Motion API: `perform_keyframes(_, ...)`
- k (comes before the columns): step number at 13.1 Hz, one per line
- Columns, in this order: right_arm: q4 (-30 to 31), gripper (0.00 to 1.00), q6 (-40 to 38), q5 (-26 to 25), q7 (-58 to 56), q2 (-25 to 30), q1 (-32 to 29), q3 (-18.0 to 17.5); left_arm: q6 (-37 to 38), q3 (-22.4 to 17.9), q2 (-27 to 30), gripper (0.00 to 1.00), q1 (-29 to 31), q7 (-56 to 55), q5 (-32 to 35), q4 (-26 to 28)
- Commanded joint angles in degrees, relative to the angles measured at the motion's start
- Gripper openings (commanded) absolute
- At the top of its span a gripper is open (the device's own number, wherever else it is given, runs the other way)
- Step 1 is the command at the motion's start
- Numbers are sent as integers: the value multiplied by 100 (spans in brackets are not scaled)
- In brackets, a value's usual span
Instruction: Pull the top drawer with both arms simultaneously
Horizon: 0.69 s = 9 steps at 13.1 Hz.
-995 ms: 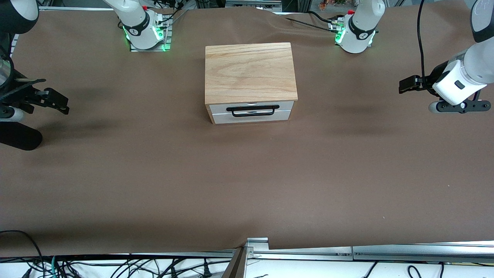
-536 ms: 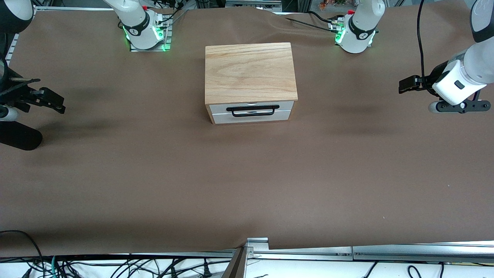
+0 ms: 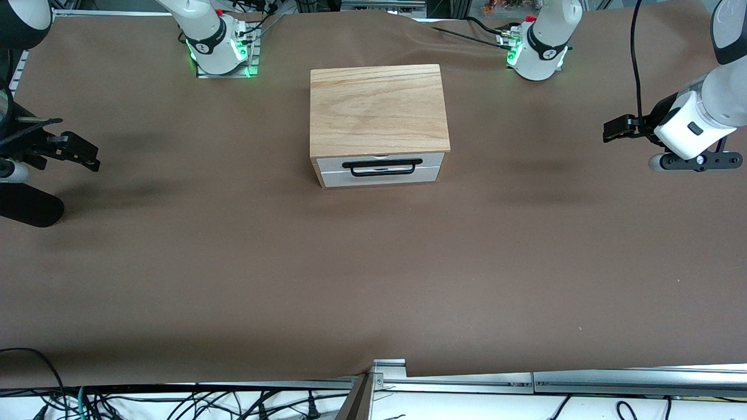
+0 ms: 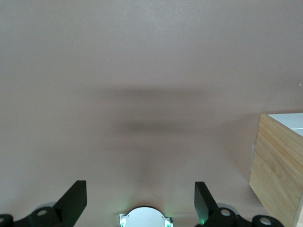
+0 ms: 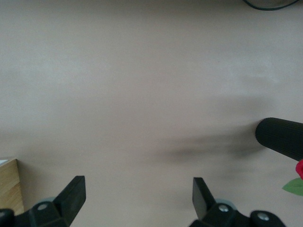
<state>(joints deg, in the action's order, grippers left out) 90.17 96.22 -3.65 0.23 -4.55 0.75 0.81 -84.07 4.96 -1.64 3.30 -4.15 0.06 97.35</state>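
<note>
Two grippers hang over the brown worktop (image 3: 373, 262), well apart from the cabinet (image 3: 378, 108) in the middle. The top drawer (image 3: 380, 164) is pushed in, so its inside cannot be seen. The right gripper (image 3: 87, 156) has drawn back slightly toward its end since a second ago; the left gripper (image 3: 611, 129) has not moved. Both have their fingers spread wide and hold nothing.
</note>
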Motion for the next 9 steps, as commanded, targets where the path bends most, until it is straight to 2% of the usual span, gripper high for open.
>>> perform_keyframes(1,-78,100,-95,-57,-41,15,-48,-28,-241,40,5,100,109,-42,-76,205)
perform_keyframes(9,-78,100,-103,-92,-32,24,-48,-28,-646,49,-3,100,206,-42,-94,504)
